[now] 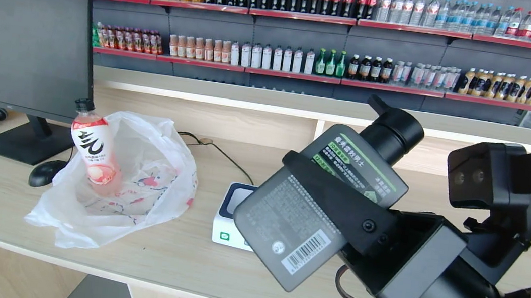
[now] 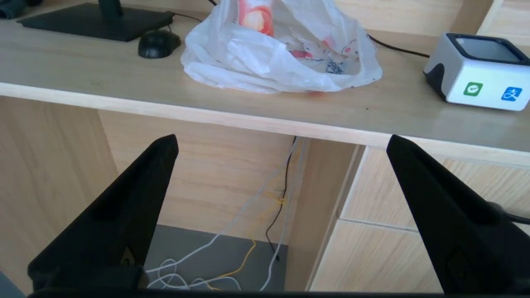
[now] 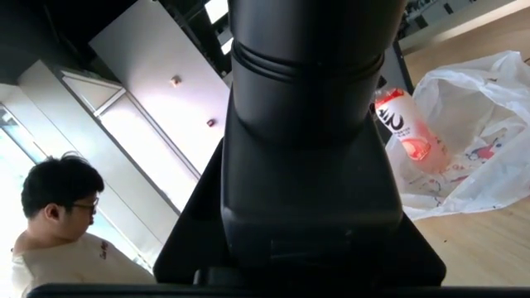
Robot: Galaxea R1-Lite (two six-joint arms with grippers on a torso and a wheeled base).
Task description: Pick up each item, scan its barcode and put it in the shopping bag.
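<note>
My right gripper (image 1: pixel 334 205) is shut on a dark grey pump bottle (image 1: pixel 297 224), held tilted above the counter with its barcode label facing up and its black pump cap (image 1: pixel 392 129) pointing away. The bottle hangs over the white barcode scanner (image 1: pixel 232 213). In the right wrist view the bottle (image 3: pixel 310 141) rises up the middle. A white plastic shopping bag (image 1: pixel 139 189) lies open on the counter at the left, with a pink drink bottle (image 1: pixel 96 148) standing in it. My left gripper (image 2: pixel 277 215) is open in front of the counter's front edge, facing the bag (image 2: pixel 281 54) and scanner (image 2: pixel 480 70).
A monitor (image 1: pixel 24 53) on its stand and a black mouse (image 1: pixel 45 172) sit at the counter's far left. A cable (image 1: pixel 224 156) runs behind the bag. Shelves of drink bottles (image 1: pixel 310 33) line the back wall. Loose wires (image 2: pixel 248 248) hang under the counter.
</note>
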